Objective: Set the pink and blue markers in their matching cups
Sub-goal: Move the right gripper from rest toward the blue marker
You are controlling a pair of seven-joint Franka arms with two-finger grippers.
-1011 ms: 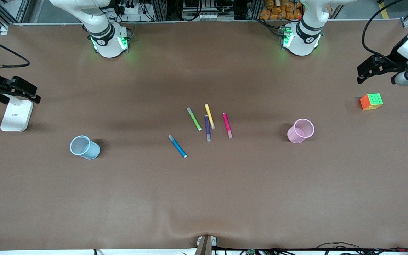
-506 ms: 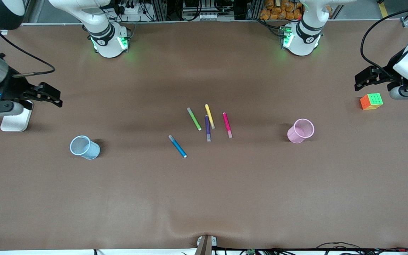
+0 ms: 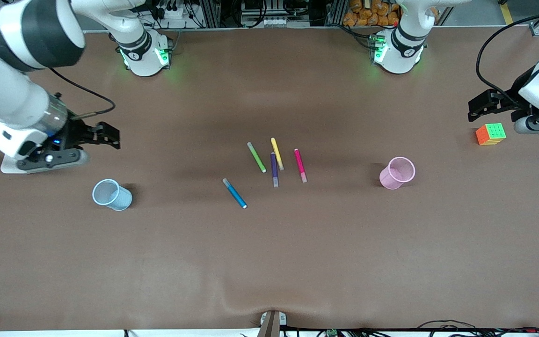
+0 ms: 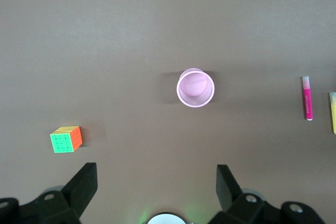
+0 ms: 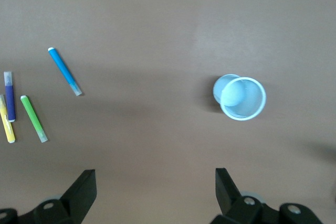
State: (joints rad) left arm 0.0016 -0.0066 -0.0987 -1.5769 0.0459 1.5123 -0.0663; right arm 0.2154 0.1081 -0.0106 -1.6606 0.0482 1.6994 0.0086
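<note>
Blue marker (image 3: 235, 193) lies flat mid-tabletop, its long axis slanting, well out from my right claw (image 3: 103, 135), which hangs wide open and empty above the blue cup (image 3: 111, 194). Left claw (image 3: 480, 103), equally spread and empty, hovers by the cube (image 3: 490, 134); pink marker (image 3: 300, 164) lies nearer that arm.

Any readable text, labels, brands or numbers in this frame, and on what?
None can be read. The round marks on the two arm bases are too small to make out. The markers, both cups and the colour cube show no print.
</note>
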